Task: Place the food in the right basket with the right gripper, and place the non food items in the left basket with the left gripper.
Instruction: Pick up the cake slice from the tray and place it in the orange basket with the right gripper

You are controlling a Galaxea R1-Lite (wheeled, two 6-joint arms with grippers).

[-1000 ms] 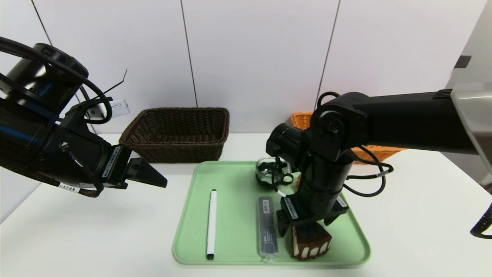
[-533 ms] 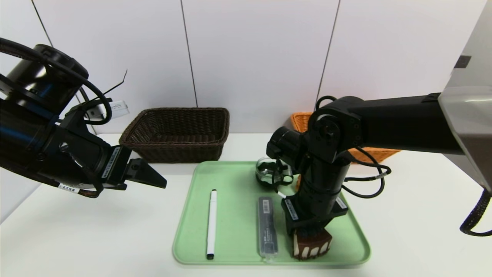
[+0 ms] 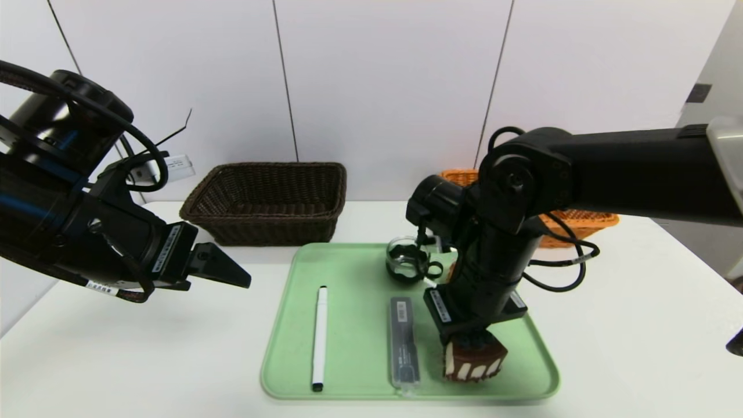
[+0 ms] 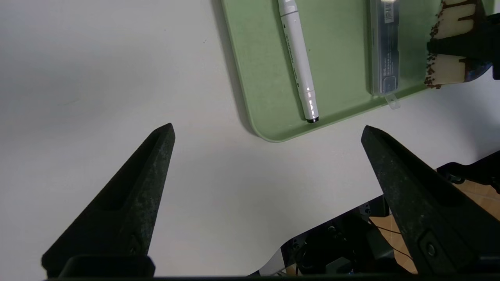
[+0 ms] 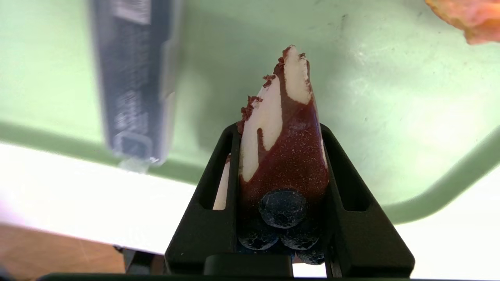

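The chocolate cake wedge (image 5: 289, 156), topped with dark berries, is gripped between the narrowed jaws of the right gripper (image 5: 283, 164), one jaw pressed to each side of it. It is held over the near right part of the green tray (image 3: 354, 348), by the long grey case (image 3: 403, 342) but apart from it. Whether the tray is touched by the wedge cannot be told.

On the tray, the white marker pen (image 3: 320, 339) is laid to the left of the case, and the glass cup (image 3: 404, 261) with its black handle is set toward the far edge. The cream puff (image 5: 472, 19) is only partly shown, mostly hidden behind the right arm in the head view.

The jaws of the left gripper (image 4: 268, 125) are spread wide with nothing between them, above the white surface (image 3: 174, 348) to the left of the tray. Beyond the tray, the dark brown basket (image 3: 273, 223) is stood on the left and the orange basket (image 3: 586, 220) on the right, partly covered by the right arm.
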